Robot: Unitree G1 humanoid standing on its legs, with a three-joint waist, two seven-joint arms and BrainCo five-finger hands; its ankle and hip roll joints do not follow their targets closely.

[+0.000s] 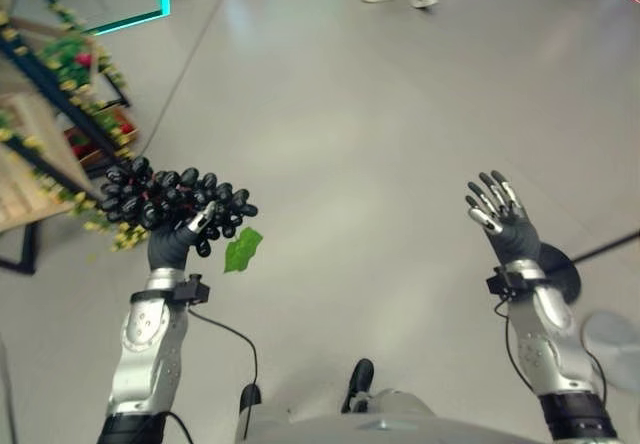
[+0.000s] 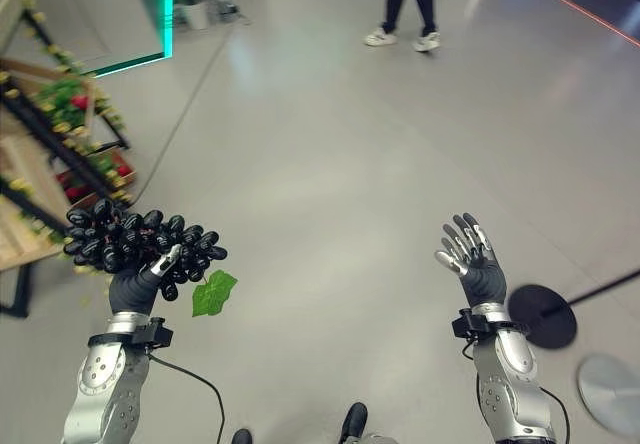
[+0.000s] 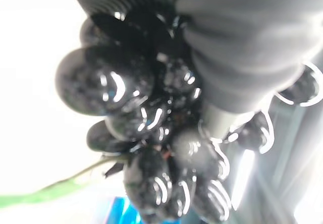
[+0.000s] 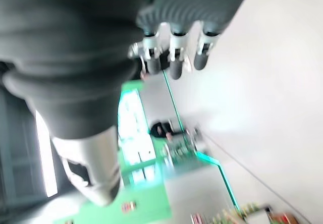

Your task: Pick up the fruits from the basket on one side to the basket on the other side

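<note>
A bunch of black grapes (image 1: 170, 199) with a green leaf (image 1: 242, 250) is held up in the air at the left, above the grey floor. My left hand (image 1: 178, 239) is shut on the bunch from below. Up close, the glossy grapes (image 3: 151, 148) press against the hand's dark cover in the left wrist view. My right hand (image 1: 500, 214) is raised at the right, open, fingers spread, holding nothing. Its fingers (image 4: 174, 52) show straight in the right wrist view.
A wooden display stand (image 1: 40, 154) with black rails, green leaves and red fruit stands at the far left. A person's legs and white shoes (image 2: 405, 34) are at the far end of the floor. Round stand bases (image 2: 545, 316) lie at the right.
</note>
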